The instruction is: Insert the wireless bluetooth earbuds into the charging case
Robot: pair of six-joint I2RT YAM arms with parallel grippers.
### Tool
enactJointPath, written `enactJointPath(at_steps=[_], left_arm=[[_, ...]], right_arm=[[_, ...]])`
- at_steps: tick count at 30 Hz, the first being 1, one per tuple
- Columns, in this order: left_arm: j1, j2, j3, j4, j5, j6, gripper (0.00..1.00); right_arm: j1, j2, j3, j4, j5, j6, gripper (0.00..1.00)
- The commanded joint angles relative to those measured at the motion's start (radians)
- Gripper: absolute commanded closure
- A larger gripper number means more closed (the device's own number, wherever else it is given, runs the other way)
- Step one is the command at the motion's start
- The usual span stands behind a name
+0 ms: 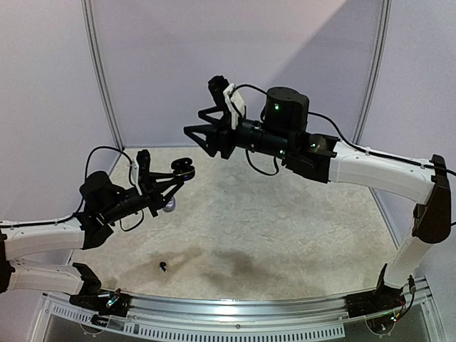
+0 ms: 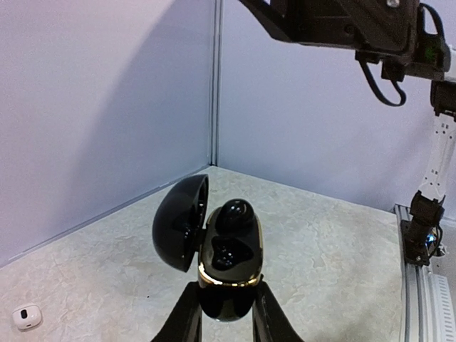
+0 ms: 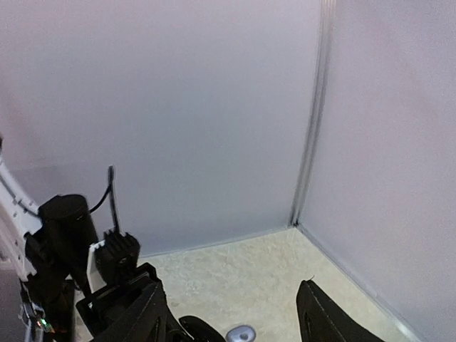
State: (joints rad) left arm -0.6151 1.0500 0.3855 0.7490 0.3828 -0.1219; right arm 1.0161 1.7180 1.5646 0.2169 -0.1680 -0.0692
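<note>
While the left gripper [image 2: 228, 299] clamps the open black charging case [image 2: 229, 274], one earbud [image 2: 234, 214] already seated, the right gripper [image 3: 229, 286] hangs spread and empty. It should fetch the stray black earbud [image 1: 164, 267] off the table [image 1: 285, 228] and seat it squarely in the near socket [image 2: 226, 253], which looks vacant.

Pale lilac-white wall panels [image 1: 235, 64] enclosed the space on three sides; grey metal corner strips [image 1: 100, 78] joined them; a mottled beige, stone-patterned tabletop [image 1: 299, 228] spread below; a ribbed silver aluminium rail [image 1: 249, 308] ran along its near edge; a broad diagonal shadow [image 1: 328, 71] darkened the back panel's right part; a dim patch of shade [image 1: 228, 260] lay on the tabletop.
</note>
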Motion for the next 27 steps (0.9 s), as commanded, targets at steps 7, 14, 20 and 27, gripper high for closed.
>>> enactJointPath(at_steps=[7,14,20,27], left_arm=[[0.099,-0.215,0.035,-0.246,-0.182,-0.075,1.00],[0.193,-0.371,0.028,-0.400,-0.291,-0.066,1.00],[0.290,-0.413,-0.022,-0.379,-0.273,-0.077,1.00],[0.294,-0.429,-0.032,-0.378,-0.211,-0.113,1.00]], right_arm=[[0.012,0.241,0.423,-0.904,0.408,0.616,0.41],[0.120,0.558,0.666,-1.094,0.294,0.716,0.34],[0.234,0.801,0.883,-1.020,0.211,0.605,0.31],[0.326,0.926,0.879,-0.790,0.299,0.485,0.30]])
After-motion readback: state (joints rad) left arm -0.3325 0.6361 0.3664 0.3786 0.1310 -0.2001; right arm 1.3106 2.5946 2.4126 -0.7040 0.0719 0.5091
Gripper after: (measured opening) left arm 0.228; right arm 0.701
